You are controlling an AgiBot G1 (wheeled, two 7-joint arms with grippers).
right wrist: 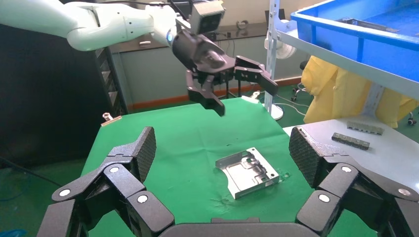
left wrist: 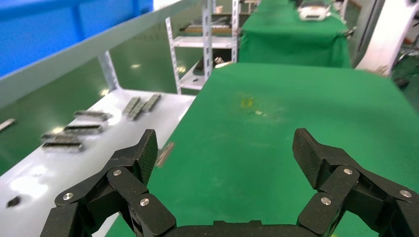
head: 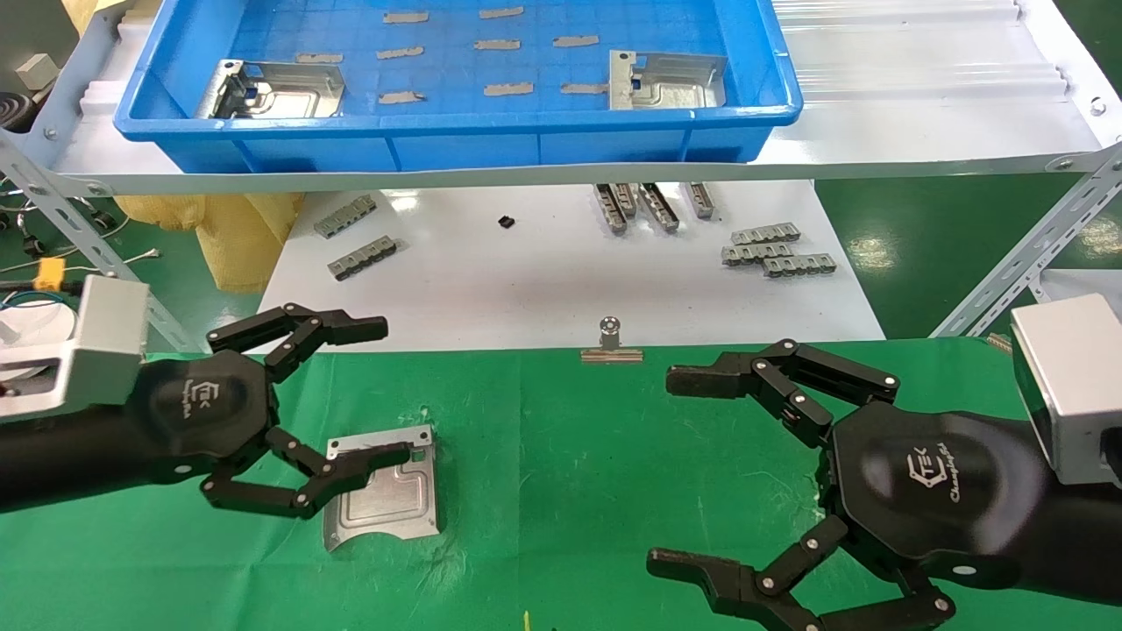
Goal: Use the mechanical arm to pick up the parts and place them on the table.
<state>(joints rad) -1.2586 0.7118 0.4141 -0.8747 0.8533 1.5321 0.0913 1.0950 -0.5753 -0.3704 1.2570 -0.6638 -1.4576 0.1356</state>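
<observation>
While both arms hang over the green-clothed table (head: 561, 456), I see one sheet-metal part (head: 386, 491) lying flat on the cloth at the lower left of the head view. The left gripper (head: 394, 390) sits at the left of that frame, its jaws spread wide and holding nothing; its lower finger (head: 351, 469) crosses in front of the part's upper edge. The right wrist view shows this gripper (right wrist: 242, 91) raised clear above the part (right wrist: 249, 171), so the two are apart.

My right gripper (head: 675, 469) is at the lower right of the head view, jaws also wide and empty, over bare green cloth and well apart from the part on the table.

Two more parts remain in the blue plastic tray (head: 456, 131) on the shelf across the top of the head view: one (head: 272, 88) in the tray's left end and one (head: 666, 79) towards its right end, with small grey tape pieces (head: 508, 88) scattered between them.

Below the shelf, in the middle of the frame, a glossy white board (head: 526, 280) carries several grey comb-like strips (head: 776, 250) in loose groups. A metal binder clip (head: 611, 343) sits at the seam where the board meets the green cloth, between the two grippers.
</observation>
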